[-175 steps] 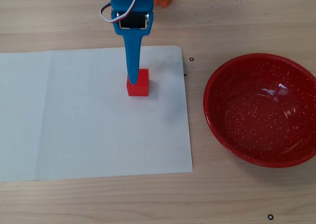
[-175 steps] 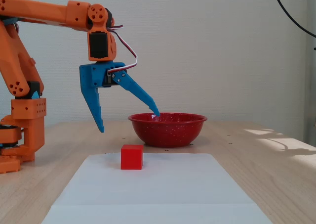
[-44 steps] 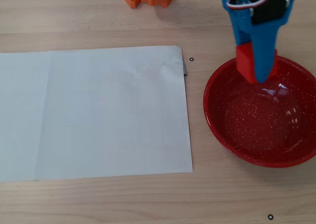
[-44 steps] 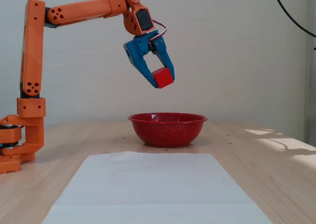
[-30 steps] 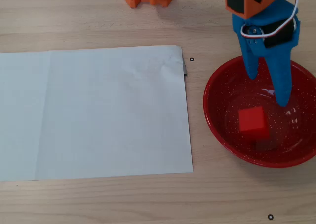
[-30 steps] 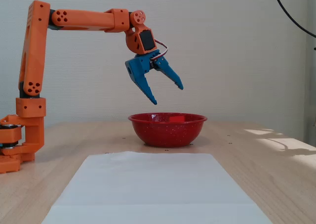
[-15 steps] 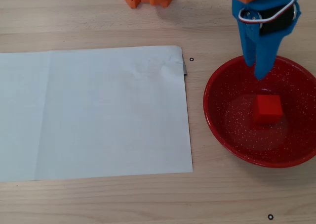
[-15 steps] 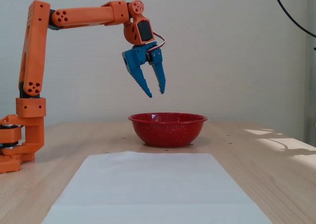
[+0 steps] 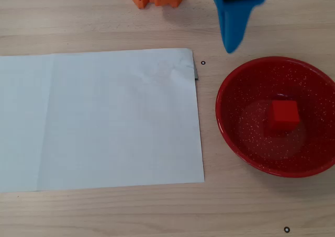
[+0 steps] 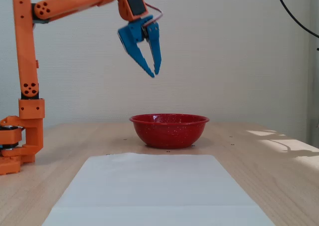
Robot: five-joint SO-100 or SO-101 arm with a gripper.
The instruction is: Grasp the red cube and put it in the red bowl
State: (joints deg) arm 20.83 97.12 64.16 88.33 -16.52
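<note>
The red cube (image 9: 284, 114) lay inside the red bowl (image 9: 230, 127), near its middle, toward the desk's (image 9: 104, 216) right edge in the overhead view. The claw (image 10: 154, 73) hung empty high above the bowl's left rim in the fixed view, its tips nearly together.

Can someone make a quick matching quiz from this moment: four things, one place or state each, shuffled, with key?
Things:
1. red cube
2. red bowl
3. gripper
4. white paper sheet

Places or states:
A. lies flat on the table, nothing on it
B. raised in the air, holding nothing
C. sits inside the bowl
D. stands on the bare wood beside the paper, to its right in the overhead view

Pairs: 1-C, 2-D, 3-B, 4-A
</note>
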